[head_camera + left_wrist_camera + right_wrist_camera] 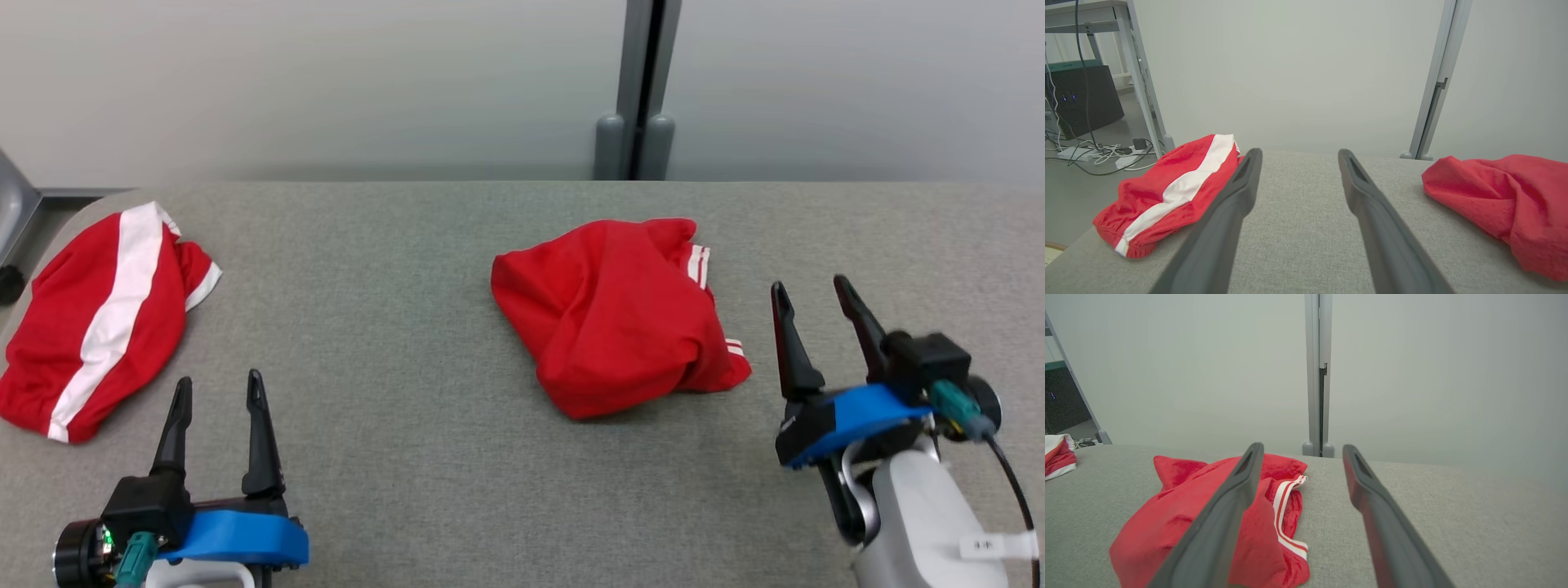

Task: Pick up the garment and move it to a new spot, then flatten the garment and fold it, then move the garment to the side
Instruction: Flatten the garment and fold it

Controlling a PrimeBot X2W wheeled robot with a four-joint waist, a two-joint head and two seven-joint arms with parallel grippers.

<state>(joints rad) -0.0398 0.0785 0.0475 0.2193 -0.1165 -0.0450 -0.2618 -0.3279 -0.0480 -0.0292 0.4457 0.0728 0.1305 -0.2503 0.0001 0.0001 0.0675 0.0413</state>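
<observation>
Grey fabric tabletop [408, 490], pale plain wall panels [326, 82] behind, grey metal post [645, 82] between them; tangled cables [1106, 152] on grey floor [1069, 212], left.

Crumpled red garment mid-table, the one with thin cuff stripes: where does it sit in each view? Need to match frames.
Head view: crumpled garment right of centre on the table.
Left wrist view: far right, cut by the edge.
Right wrist view: lower left, reaching the bottom edge.
Shared landmark: grey post behind the table; upper right in left wrist, top centre in right wrist.
</observation>
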